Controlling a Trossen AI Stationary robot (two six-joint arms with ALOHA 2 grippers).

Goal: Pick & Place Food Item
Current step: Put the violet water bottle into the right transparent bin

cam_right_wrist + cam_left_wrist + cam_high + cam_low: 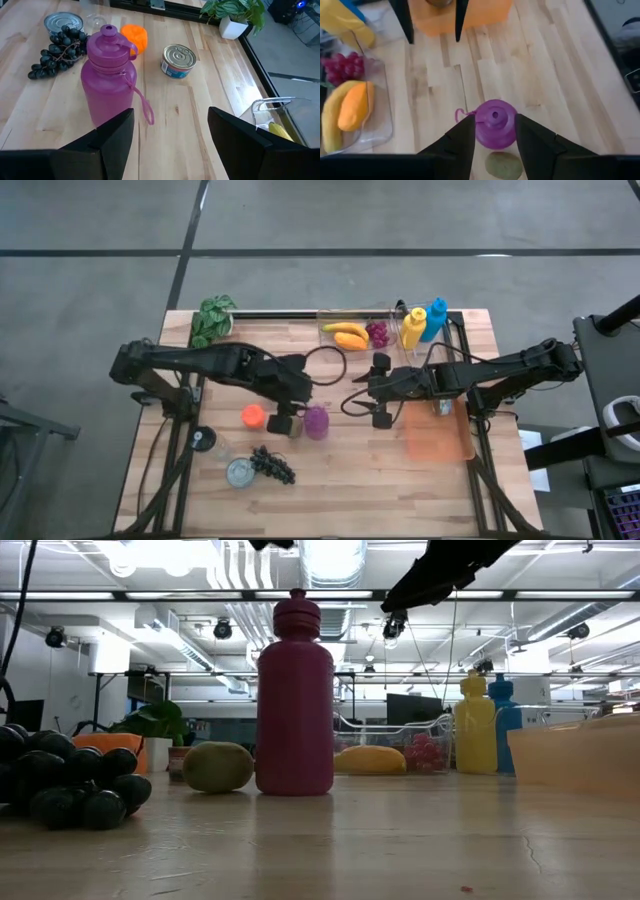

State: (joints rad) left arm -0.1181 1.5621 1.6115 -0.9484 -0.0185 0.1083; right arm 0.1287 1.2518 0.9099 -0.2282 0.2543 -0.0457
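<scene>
In the high view my left gripper (285, 423) hangs open over the table's middle, right beside the upright purple bottle (316, 422). In its wrist view the bottle's cap (494, 130) shows between the open fingers, well below them, with a greenish round thing (504, 165) beside it. My right gripper (380, 390) is open wide to the bottle's right and touches nothing. Its wrist view shows the bottle (107, 82), a small tin can (178, 61), an orange piece (135, 36) and black grapes (55, 52) lying on the wood. A clear tray (355, 333) at the far edge holds a banana, a mango and red grapes.
An orange tray (437, 435) lies at the right. Yellow (413, 328) and blue (435, 318) bottles stand at the far right, and a potted plant (212, 320) at the far left. Another can (240, 473) and a clear cup sit near the left front.
</scene>
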